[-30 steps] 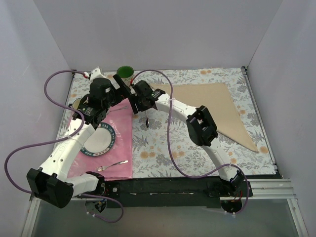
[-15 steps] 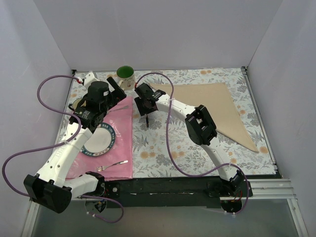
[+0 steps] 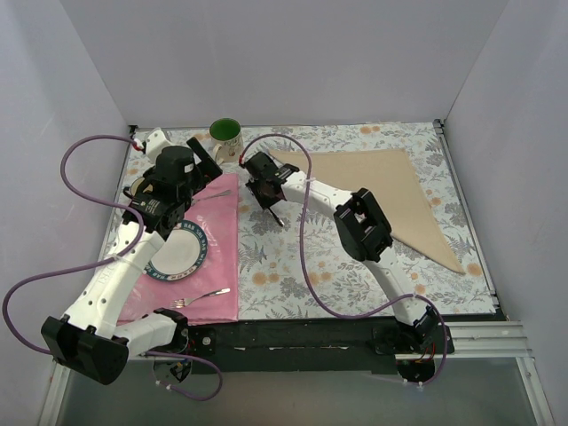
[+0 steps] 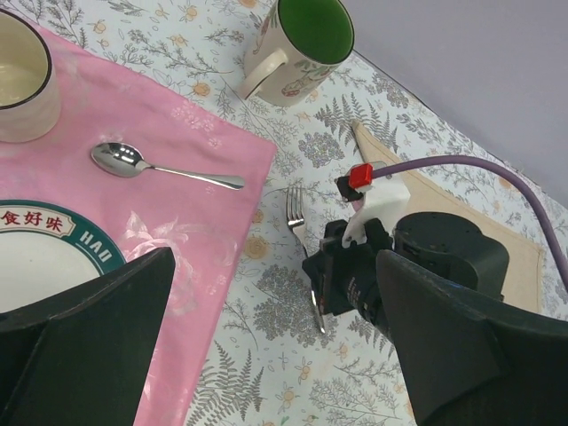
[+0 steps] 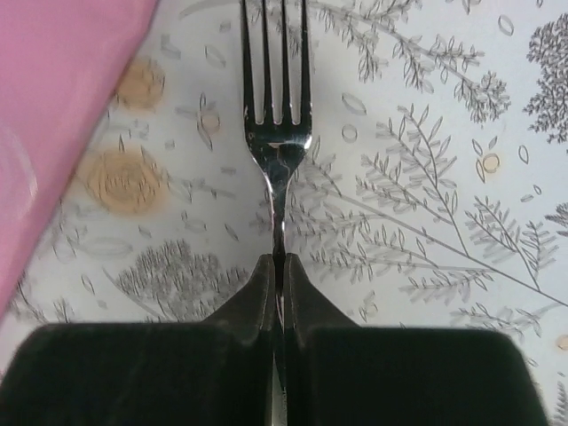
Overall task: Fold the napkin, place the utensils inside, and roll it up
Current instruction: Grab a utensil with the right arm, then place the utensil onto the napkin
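The tan napkin [image 3: 390,191] lies folded into a triangle on the right of the floral tablecloth; one tip shows in the left wrist view [image 4: 371,147]. My right gripper [image 3: 266,197] [image 5: 278,266] is shut on the thin handle of a silver fork [image 5: 277,133] [image 4: 295,213], just right of the pink placemat's edge, tines pointing toward the mug. My left gripper [image 3: 206,160] [image 4: 275,346] hovers open and holds nothing, above the placemat's far corner. A spoon [image 4: 133,161] rests on the placemat, and a second fork [image 3: 200,295] lies near its front edge.
On the pink placemat [image 3: 222,257] sit a plate [image 3: 177,250] and a small cream cup [image 4: 18,75]. A green-lined mug [image 3: 225,135] [image 4: 306,49] stands at the back. White walls enclose the table on three sides. Purple cables loop over both arms.
My right gripper has gone from open to shut on the fork's handle. The left arm has drawn back a little to the left, away from the right gripper.
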Robot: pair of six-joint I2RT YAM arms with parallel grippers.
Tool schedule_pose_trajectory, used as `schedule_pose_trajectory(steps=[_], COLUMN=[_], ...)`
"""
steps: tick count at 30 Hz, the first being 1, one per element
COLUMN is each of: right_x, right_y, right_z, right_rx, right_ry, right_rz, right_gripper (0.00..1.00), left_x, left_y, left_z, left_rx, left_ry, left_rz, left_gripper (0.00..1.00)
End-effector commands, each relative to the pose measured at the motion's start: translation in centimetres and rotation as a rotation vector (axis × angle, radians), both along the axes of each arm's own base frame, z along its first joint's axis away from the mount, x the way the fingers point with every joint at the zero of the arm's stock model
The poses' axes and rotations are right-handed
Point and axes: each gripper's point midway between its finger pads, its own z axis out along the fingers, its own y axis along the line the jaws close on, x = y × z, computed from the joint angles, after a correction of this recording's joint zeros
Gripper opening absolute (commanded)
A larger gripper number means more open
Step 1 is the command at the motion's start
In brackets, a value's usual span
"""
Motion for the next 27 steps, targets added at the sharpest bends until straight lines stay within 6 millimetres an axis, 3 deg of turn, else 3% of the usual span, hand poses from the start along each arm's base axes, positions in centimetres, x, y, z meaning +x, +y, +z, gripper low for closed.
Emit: schedule_pose_trajectory(steps=[1, 2, 4, 5, 6, 7, 8, 9, 10, 12, 13, 16, 27], right_x=[0.2, 0.7, 1.4, 0.5, 0.5, 1.9, 0.6, 0.5, 1.2, 0.3, 1.0, 1.0, 0.1], right_y=[-2.3, -3.6, -6.9, -8.7, -10.3, -13.5, -14.9, -16.4, -19.1, -21.9, -24.7, -27.1, -28.9], right_z=[7.4, 10.1, 12.0, 12.9, 12.9, 13.0, 12.4, 12.1, 11.6, 10.2, 9.6, 9.0, 4.9], right_rx=[-0.031, -0.011, -0.053, -0.058, -0.079, -0.108, -0.084, -0.085, -0.098, -0.100, -0.092, -0.023, -0.014], right_ry=[-0.087, -0.117, -0.144, -0.145, -0.150, -0.165, -0.127, -0.115, -0.106, -0.055, -0.039, -0.015, 0.050], right_rz=[0.228, 0.234, 0.290, 0.326, 0.326, 0.303, 0.333, 0.341, 0.325, 0.328, 0.275, 0.276, 0.267], right_gripper=[0.01, 0.01, 0.01, 0.01, 0.01, 0.01, 0.01, 0.01, 0.01, 0.01, 0.01, 0.01, 0.01], left_x=[0.4, 0.6, 1.0, 1.6, 1.5, 1.4, 1.8, 1.0, 1.0, 1.1, 0.9, 1.0, 1.8], left_y=[-0.1, -0.9, -2.0, -2.7, -4.6, -5.9, -7.3, -9.7, -10.4, -11.8, -12.6, -13.8, -14.7], left_z=[1.3, 0.8, 0.0, -0.6, -0.9, -1.2, -1.7, -1.7, -2.1, -2.6, -2.7, -3.4, -4.7], left_rx=[0.000, -0.011, -0.022, -0.025, -0.056, -0.067, -0.033, -0.083, -0.098, -0.134, -0.159, -0.207, -0.233], left_ry=[-0.034, -0.021, 0.004, 0.017, 0.034, 0.043, 0.040, 0.048, 0.056, 0.063, 0.070, 0.093, 0.123], left_rz=[-0.012, -0.042, -0.091, -0.125, -0.222, -0.300, -0.407, -0.546, -0.580, -0.643, -0.684, -0.729, -0.753], left_gripper=[0.98, 0.98, 0.98, 0.98, 0.98, 0.98, 0.98, 0.98, 0.98, 0.98, 0.98, 0.98, 0.98])
